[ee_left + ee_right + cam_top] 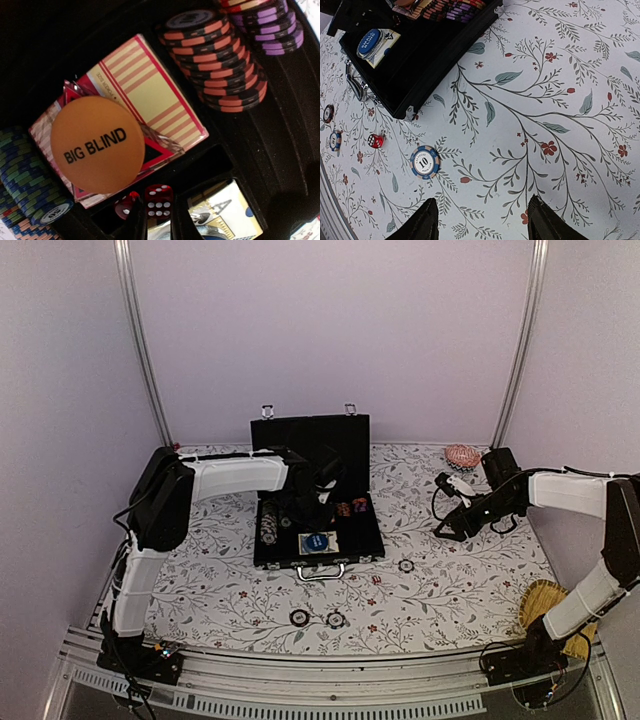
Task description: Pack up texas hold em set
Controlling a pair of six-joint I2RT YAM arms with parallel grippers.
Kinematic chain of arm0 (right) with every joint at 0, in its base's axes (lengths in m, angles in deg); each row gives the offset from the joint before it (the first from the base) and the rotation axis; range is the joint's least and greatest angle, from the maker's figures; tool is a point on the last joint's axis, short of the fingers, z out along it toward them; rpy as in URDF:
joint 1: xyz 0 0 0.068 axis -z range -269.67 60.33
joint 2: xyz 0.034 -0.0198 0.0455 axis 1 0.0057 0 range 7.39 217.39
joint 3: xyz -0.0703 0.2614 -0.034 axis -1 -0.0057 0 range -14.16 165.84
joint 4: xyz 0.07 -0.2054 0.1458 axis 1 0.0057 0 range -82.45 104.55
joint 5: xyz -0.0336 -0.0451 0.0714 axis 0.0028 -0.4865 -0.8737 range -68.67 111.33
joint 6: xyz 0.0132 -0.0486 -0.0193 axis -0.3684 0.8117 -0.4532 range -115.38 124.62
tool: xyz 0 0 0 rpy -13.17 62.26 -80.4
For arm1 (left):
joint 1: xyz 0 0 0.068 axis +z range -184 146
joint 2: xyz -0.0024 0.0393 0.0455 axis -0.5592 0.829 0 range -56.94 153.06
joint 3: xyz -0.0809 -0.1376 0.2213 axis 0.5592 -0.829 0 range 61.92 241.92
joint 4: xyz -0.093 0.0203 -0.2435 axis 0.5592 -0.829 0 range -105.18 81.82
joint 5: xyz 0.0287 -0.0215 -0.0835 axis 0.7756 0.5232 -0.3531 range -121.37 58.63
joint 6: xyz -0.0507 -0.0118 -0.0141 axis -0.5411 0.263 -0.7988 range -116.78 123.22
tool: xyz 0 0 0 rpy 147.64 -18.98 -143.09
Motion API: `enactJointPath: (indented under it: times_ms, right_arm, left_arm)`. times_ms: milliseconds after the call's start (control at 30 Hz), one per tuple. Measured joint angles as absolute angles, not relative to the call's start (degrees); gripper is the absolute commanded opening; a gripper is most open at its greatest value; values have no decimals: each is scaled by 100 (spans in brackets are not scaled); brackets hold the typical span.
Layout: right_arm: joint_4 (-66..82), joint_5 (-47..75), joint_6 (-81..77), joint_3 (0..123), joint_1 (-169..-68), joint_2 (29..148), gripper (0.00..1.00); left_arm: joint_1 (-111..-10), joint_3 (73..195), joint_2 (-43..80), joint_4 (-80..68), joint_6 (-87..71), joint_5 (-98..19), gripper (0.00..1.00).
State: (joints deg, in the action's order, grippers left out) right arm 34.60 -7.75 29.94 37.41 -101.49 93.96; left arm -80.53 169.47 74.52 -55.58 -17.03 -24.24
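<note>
The black briefcase lies open mid-table with its lid upright. My left gripper reaches down into it. In the left wrist view its fingers are shut on a red die over a dark slot, beside a second red die. An orange "BIG BLIND" disc rests on the striped card box. Stacks of chips fill part of the tray. My right gripper hangs open and empty over the cloth. A blue-white "10" chip lies just ahead of its left finger.
Loose on the table are a red die and three chips. A blue disc sits on a card in the case. A pink shell lies at back right and a straw item at front right.
</note>
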Motion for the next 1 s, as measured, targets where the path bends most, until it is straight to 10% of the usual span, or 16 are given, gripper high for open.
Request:
enactJointPath:
  times_ms: [1000]
  right_arm:
    - [3495,-775,2996,3763,-10149,9564,62]
  left_arm:
    - [-7956,16691,7108,-5431,-1788,-2297,30]
